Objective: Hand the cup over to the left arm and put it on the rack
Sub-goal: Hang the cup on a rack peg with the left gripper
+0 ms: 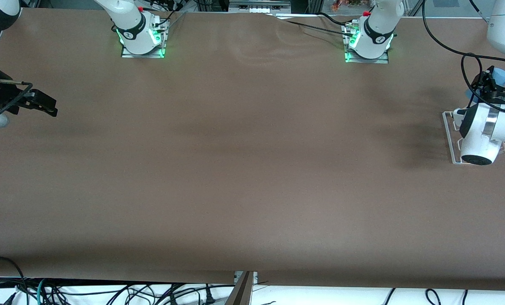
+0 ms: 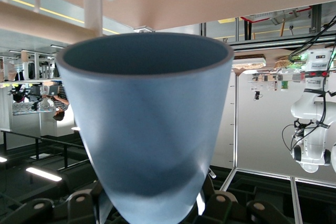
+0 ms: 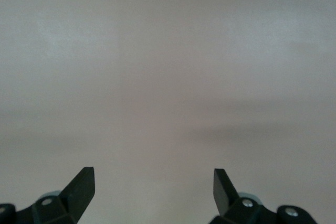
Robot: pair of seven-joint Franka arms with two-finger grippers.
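Note:
My left gripper (image 1: 496,91) is shut on the base of the light-blue cup (image 1: 499,78), up in the air over the rack's edge at the left arm's end of the table. In the left wrist view the cup (image 2: 147,129) fills the frame, with dark fingers (image 2: 79,205) on both sides of its narrow end. The rack (image 1: 448,127) shows only as a white frame, mostly hidden under the left arm's white wrist. My right gripper (image 1: 49,108) is open and empty over bare table at the right arm's end. Its fingertips (image 3: 84,182) stand wide apart.
The brown table (image 1: 244,169) stretches between the two arms. A thick black cable (image 1: 447,46) loops above the left arm's wrist. The arm bases (image 1: 142,38) stand along the table's edge farthest from the front camera. Loose cables lie below the edge nearest it.

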